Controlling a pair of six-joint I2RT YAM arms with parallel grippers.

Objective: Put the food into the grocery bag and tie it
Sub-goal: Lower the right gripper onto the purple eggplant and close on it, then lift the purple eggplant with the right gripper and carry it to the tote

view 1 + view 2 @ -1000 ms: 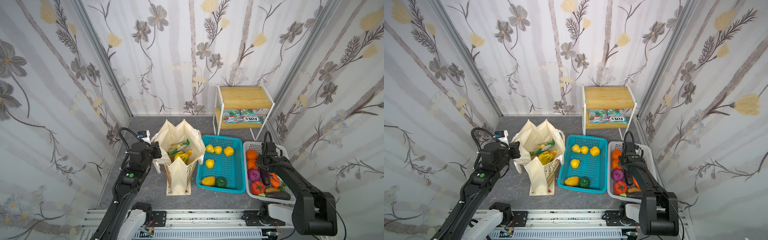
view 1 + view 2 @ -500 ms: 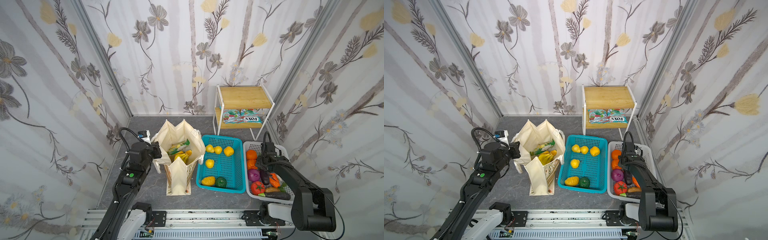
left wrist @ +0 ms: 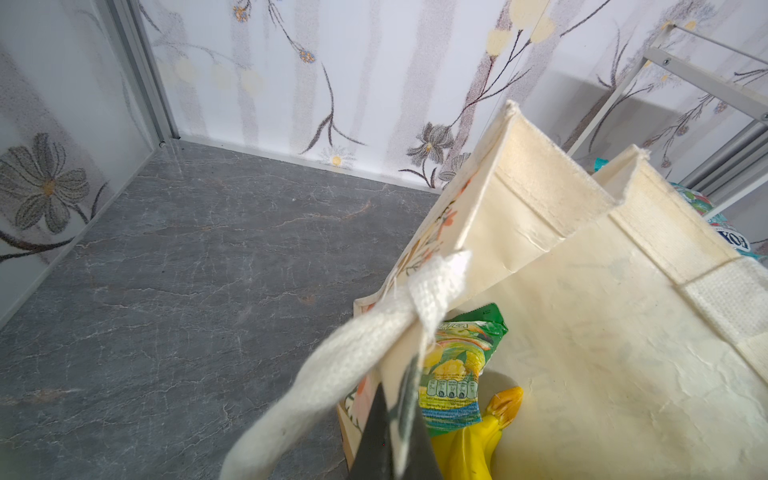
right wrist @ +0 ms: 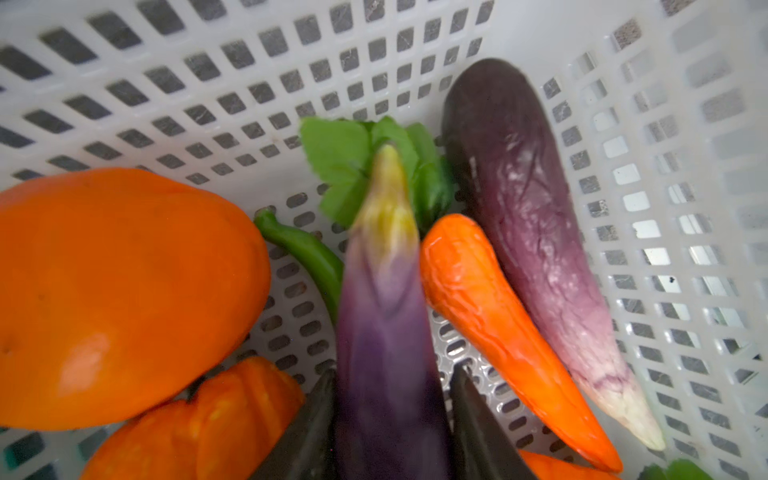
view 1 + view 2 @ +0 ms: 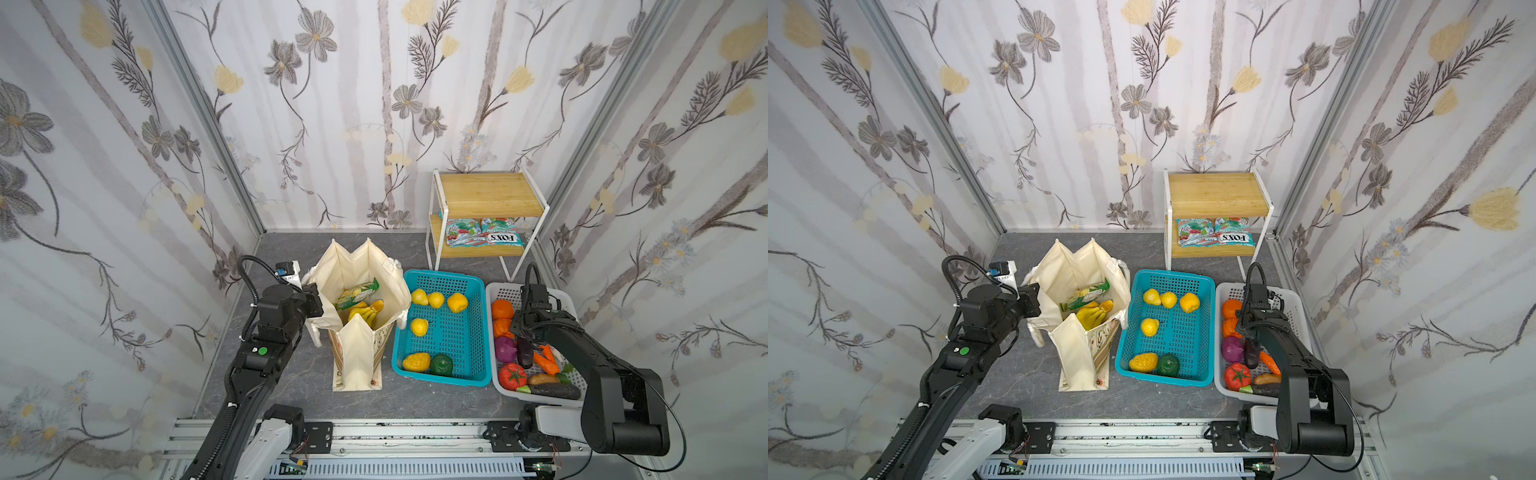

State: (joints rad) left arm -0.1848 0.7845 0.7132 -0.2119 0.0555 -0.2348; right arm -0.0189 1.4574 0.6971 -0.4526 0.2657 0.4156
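Where the purple eggplant [image 4: 382, 291] lies in the white basket [image 4: 166, 62], the right gripper [image 4: 392, 374] clamps its body, jaws partly closed. It is likely light, rigid and slick, so a mid-body hold suits. The left gripper [image 3: 392, 407], closed tight, pins the grocery bag [image 3: 602, 311] rim.

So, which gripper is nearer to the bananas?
Left: the left gripper is shut on the bag, beside the bananas inside; the right gripper is far off, in the white basket.
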